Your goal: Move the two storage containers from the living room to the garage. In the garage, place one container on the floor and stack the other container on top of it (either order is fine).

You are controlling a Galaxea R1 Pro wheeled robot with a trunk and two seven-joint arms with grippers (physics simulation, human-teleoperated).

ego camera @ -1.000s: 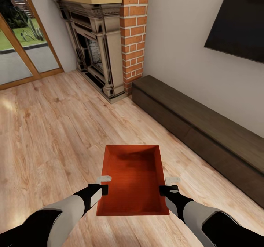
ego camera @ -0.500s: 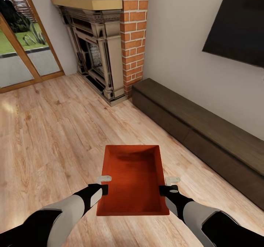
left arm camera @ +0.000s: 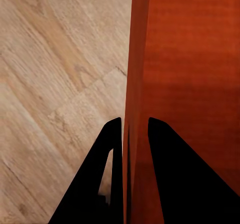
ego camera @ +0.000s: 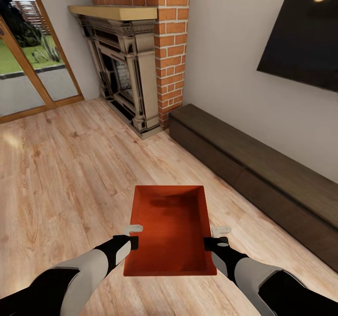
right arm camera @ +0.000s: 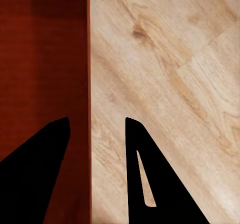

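Out in front of the robot, above the living room's wood-plank floor (ego camera: 70,165), one orange-red container (ego camera: 170,231) hangs between the arms, the left end effector (ego camera: 133,235) clamped on its left wall and the right end effector (ego camera: 215,237) straddling its right wall with a gap at the outer finger. Being thin-walled, it could tip or slip free, and the low cabinet (ego camera: 263,175) at right could catch it on a turn.

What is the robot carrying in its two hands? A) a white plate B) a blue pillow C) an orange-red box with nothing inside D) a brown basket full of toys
C: the head view shows the storage container, orange-red and empty, held above the wood floor with the left hand on one side wall and the right hand on the other.
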